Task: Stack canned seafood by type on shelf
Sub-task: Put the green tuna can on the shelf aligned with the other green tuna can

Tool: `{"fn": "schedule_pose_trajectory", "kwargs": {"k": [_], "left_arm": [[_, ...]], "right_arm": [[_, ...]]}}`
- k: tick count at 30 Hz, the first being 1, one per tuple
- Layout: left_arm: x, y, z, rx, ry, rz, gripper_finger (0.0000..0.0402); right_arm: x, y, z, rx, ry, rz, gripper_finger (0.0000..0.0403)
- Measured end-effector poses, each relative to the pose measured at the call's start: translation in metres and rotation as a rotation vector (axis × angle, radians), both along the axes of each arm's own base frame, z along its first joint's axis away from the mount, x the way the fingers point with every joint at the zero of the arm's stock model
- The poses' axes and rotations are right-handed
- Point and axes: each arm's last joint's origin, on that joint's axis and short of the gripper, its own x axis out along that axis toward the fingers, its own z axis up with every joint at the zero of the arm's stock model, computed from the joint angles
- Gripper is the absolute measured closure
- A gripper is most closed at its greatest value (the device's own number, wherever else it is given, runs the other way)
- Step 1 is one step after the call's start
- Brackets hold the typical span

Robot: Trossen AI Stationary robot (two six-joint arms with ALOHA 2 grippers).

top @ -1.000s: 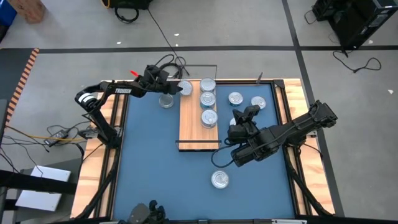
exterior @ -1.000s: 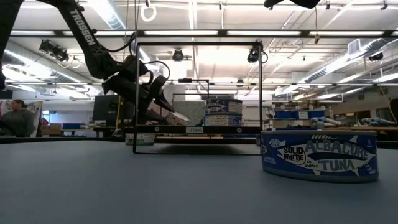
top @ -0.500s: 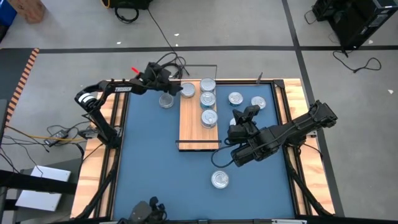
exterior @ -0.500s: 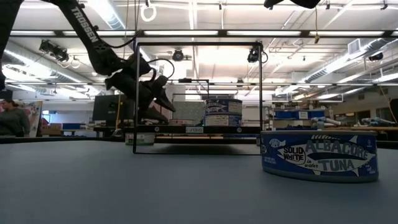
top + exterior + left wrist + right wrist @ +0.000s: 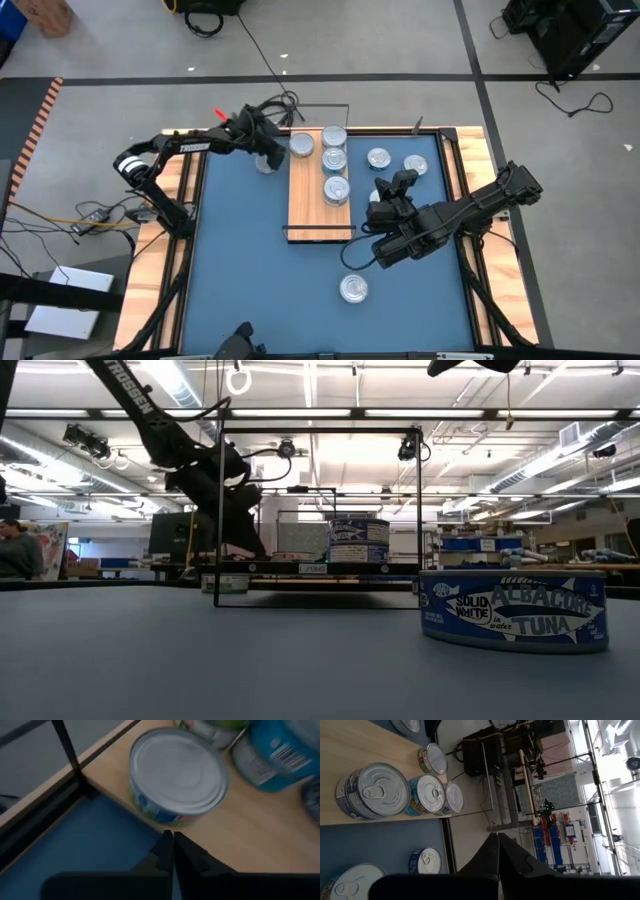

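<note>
Tin (image 5: 513, 610) on the table reads "SOLID WHITE ALBACORE TUNA"; left pincer (image 5: 173, 851) and right pincer (image 5: 498, 851) both closed, empty.

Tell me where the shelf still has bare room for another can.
The shelf is bare along its left strip and its near end by the black frame. The far end is crowded: four cans cluster there, with the left hand beside them.
</note>
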Motion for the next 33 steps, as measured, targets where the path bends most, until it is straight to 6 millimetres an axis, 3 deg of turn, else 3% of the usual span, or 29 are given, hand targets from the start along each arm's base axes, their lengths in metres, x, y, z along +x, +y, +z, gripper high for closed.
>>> {"fn": "schedule_pose_trajectory", "kwargs": {"k": [12,33], "left_arm": [[0.01,-0.006,0.002,0.109,0.044,0.01,0.0399],[0.014,-0.008,-0.001,0.116,0.042,-0.001,0.0401]], "right_arm": [[0.0,-0.001,0.0,0.0,-0.002,-0.006,0.0396],[0.002,-0.005,0.0,-0.005,0.004,-0.019,0.0396]]}}
